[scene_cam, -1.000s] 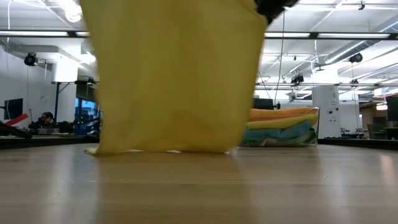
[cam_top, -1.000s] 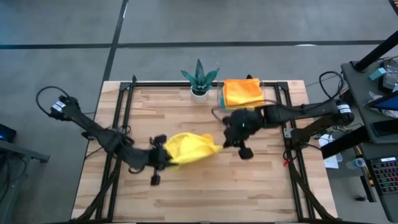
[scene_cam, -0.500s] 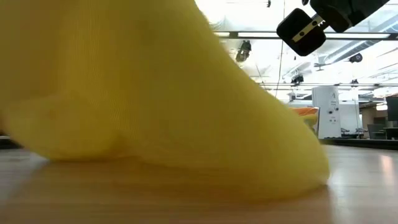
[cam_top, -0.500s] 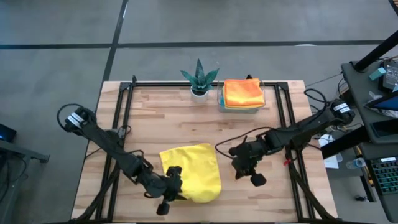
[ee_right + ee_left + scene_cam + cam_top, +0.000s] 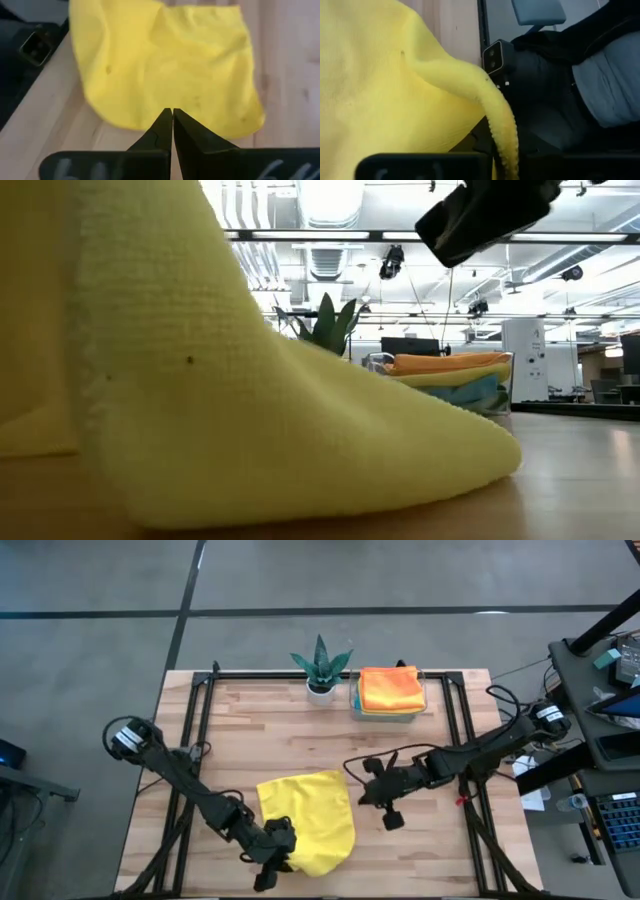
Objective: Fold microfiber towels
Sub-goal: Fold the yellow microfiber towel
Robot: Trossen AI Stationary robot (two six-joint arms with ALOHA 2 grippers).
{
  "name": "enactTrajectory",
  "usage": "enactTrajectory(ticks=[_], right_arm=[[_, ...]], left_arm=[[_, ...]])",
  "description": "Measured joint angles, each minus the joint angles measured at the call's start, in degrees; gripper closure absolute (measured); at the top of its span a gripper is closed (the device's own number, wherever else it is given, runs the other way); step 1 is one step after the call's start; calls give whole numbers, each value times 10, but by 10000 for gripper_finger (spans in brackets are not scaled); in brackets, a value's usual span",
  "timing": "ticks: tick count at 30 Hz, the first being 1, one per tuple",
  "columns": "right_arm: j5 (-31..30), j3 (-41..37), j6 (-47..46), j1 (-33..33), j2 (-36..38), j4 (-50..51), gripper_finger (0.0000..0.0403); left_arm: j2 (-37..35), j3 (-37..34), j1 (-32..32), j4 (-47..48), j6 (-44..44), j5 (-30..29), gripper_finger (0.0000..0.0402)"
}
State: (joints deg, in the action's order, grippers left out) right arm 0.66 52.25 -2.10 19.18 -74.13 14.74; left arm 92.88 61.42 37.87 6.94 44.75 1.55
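With 1 yellow towel [image 5: 308,820] doubled over at the table's [image 5: 420,850] front, the left gripper [image 5: 272,862] pinches its edge, the right gripper [image 5: 372,792] hangs closed and empty, and further folds probably remain.

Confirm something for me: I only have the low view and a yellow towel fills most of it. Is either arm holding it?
Observer: Yes. The left gripper is at the yellow towel's left corner, near the table's front edge, with its fingers shut on a fold of it.
Operator: And the right one?
Observer: The right gripper is off the towel's right side, pointing at it, fingers shut and holding nothing.
Operator: Is the towel lying flat?
Observer: Not neatly. From above it is a rumpled patch with uneven edges on the table, not a squared fold.
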Motion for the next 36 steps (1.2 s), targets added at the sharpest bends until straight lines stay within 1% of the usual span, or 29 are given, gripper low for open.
enactTrajectory(ticks=[3,6,8,10,12,13,14,15,18,22,25,27,31,34,36], right_arm=[[-7,-11,2,-7,0,-32,394],[-7,-23,2,-11,0,-54,394],[-7,-31,2,-13,0,-67,394],[-7,-41,1,-14,0,-86,394],[-8,-55,-4,-16,0,-118,394],[-8,-63,-8,-16,0,-138,394],[-9,-72,-9,-17,0,-159,394],[-9,-81,-9,-17,-2,-180,394],[-25,-93,-9,-18,-24,-232,394],[-62,-90,-2,-24,-88,-281,394],[-91,-72,4,-35,-144,-290,394],[-98,-59,6,-45,-180,-286,394],[-99,-37,8,-69,-233,-283,394],[-99,-26,8,-89,-250,-278,394],[-99,-18,6,-103,-258,-270,394]], left_arm=[[0,-1,0,0,19,2,366],[0,-1,1,0,50,6,325],[0,-4,1,0,58,17,294],[-3,-8,0,4,58,44,263],[-13,-8,-5,29,43,70,239],[-21,-8,-10,56,39,74,232],[-28,-8,-14,88,31,64,228],[-32,-8,-18,120,23,42,227],[-32,-19,-32,178,-28,-22,241],[-31,-55,-58,175,-76,-75,281],[-29,-89,-85,176,-77,-110,315],[-29,-110,-100,175,-76,-124,336],[-29,-146,-121,173,-77,-126,373],[-29,-166,-129,171,-77,-126,394],[-29,-176,-132,168,-76,-126,399]])
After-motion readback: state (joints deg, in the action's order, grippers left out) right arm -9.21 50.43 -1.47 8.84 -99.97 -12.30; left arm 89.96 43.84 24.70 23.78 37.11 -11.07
